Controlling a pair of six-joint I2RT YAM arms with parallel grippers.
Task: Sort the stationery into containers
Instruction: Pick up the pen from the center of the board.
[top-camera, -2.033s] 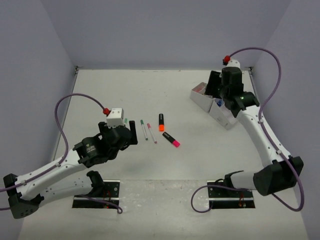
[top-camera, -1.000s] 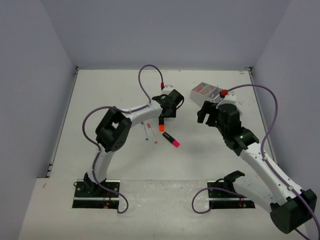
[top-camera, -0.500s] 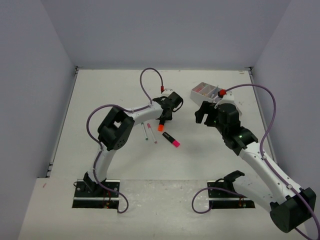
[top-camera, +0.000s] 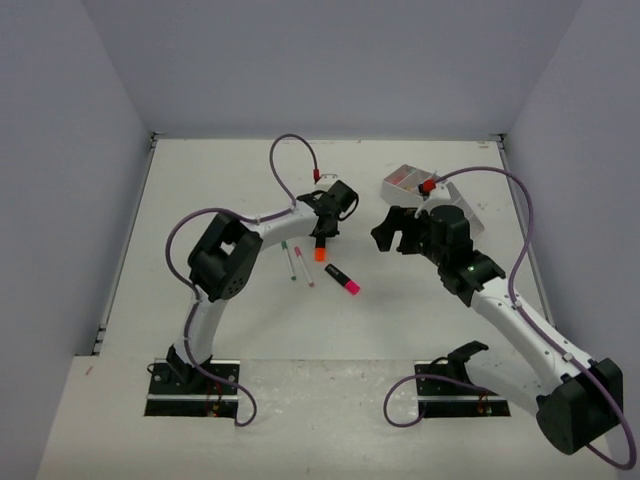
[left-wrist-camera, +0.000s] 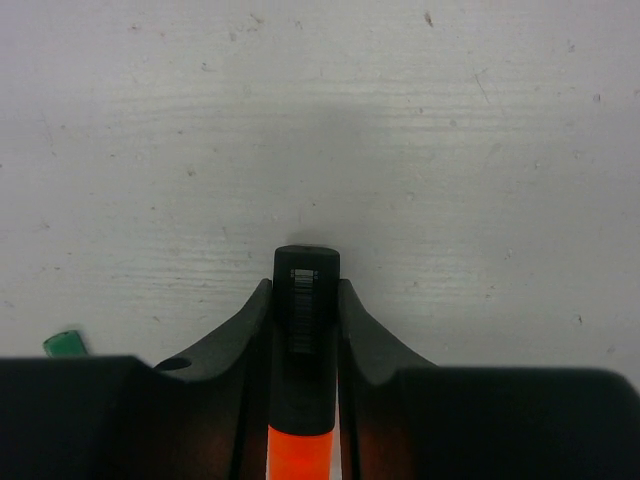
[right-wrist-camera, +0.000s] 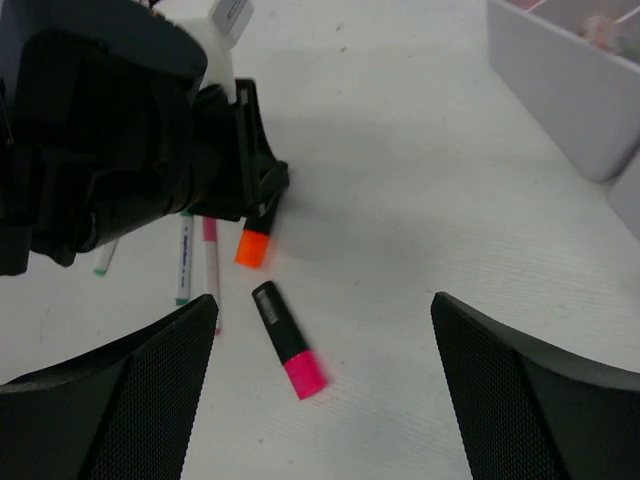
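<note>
Orange-capped black marker (top-camera: 321, 254) is seen on the desk (top-camera: 200, 190), well apart from the white organizer (top-camera: 408, 180). At the left wrist it is pinched mid-body by the left claw (left-wrist-camera: 305, 292); it is judged light, stiff and slippery. At the right wrist the right claw (right-wrist-camera: 322, 300) is held spread, empty.

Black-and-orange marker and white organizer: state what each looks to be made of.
Black-and-orange marker: probably plastic. The black barrel looks smooth with a dull sheen, and the orange end is evenly coloured and bright. White organizer: likely moulded plastic with a matte to satin finish. Its wall is uniformly white with a thin straight rim, though coated metal cannot be ruled out.
</note>
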